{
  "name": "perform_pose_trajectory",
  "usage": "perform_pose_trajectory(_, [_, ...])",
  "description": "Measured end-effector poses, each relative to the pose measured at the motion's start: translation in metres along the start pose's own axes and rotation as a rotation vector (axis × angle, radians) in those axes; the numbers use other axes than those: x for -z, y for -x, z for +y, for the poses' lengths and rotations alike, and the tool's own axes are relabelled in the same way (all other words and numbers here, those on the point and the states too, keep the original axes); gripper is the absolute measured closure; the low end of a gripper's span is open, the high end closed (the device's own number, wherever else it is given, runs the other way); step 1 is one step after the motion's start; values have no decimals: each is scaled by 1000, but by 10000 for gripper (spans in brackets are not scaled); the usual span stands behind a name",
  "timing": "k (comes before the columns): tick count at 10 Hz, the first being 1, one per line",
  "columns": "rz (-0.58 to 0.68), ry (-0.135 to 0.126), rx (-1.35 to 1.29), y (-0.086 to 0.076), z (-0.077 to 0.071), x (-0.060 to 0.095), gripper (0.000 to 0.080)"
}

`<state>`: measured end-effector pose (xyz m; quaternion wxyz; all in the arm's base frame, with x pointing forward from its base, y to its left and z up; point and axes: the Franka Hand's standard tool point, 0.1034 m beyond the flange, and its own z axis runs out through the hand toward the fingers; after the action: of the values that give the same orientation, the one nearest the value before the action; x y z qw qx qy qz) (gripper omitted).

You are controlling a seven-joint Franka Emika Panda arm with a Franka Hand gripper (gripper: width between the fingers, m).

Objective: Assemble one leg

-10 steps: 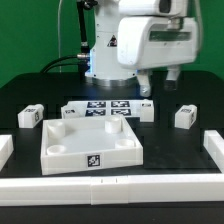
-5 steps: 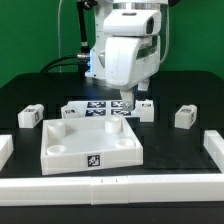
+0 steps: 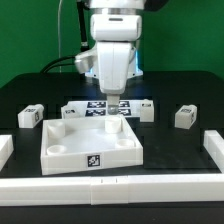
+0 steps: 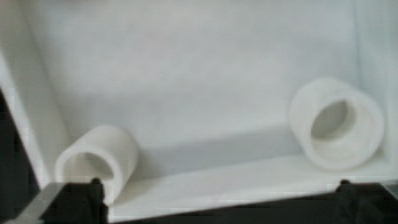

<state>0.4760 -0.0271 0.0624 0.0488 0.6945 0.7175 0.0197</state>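
**newbie_42:** Quick one: where is the gripper (image 3: 115, 106) being held, and how are the fingers set? It can't be made out too well from the exterior view.

**benchrat:** It's pointed straight down and hung low over the far edge of the tray (image 3: 120, 160), near the right end of that edge. Whether the rim is touched can't be told. From outside the fingers are seen edge-on, so the wrist view is needed. There the gripper (image 4: 214, 195) is shown with both dark fingertips (image 4: 80, 192) spread wide, and the tray's wall and the black table are seen between them. Two round raised sockets are caught in that shot too. The first socket (image 4: 338, 120) is set further off, and the second socket (image 4: 98, 155) is close to a fingertip.

**newbie_42:** And the leg?

**benchrat:** Not gripped. A first leg (image 3: 32, 115) is left on the black table (image 3: 170, 140) at the exterior view's left, well apart from the gripper. A second leg (image 3: 186, 116) is sat at the exterior view's right, apart from the tray. The marker board (image 3: 98, 106) is laid flat just beyond the tray's far edge. The lot is fenced in by long white bars, with the front bar (image 3: 110, 187) run along the near side.
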Motion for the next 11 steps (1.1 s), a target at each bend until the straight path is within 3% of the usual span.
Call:
perform_pose_trajectory(3, [9,-13,77,28,-22,-14,150])
perform_pose_trajectory(7, [10,-11,61,26,-21,-14,150])
perform_pose_trajectory(8, [16,-18,39,23,-27,-19,150])
perform_pose_trajectory(11, [37,-67,25,25,-64,-41,150])
